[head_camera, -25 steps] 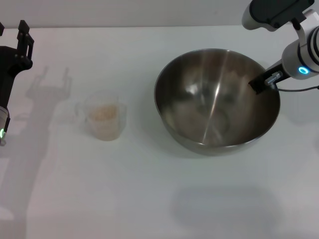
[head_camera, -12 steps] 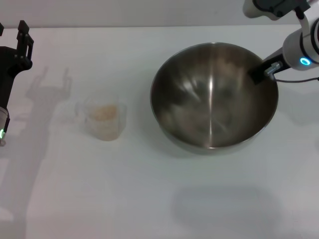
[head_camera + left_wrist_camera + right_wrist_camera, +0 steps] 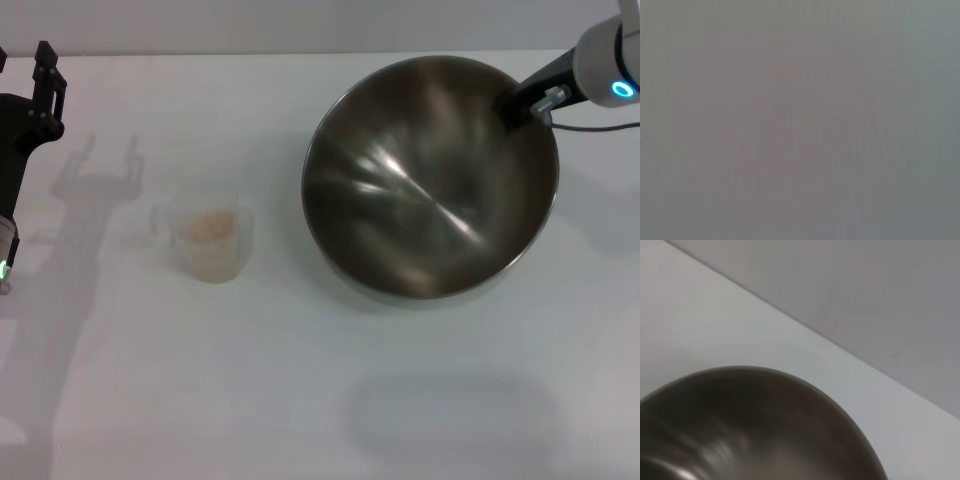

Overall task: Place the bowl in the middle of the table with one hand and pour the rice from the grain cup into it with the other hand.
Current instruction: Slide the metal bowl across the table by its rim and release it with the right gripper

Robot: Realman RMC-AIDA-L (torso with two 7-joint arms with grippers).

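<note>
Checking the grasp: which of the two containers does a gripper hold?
The bowl: the right gripper grips its far rim. The grain cup stands alone.

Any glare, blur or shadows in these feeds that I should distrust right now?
Head view: streaky highlights smear inside the bowl; the left end effector throws a forked shadow on the table left of the cup. Left wrist view: a featureless grey field. Right wrist view: the bowl's rim looks soft.

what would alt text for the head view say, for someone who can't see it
The right gripper grips the far right rim of a large steel bowl on the white table. A clear grain cup holding rice sits to the bowl's left, and the left gripper is parked at the far left edge.
</note>
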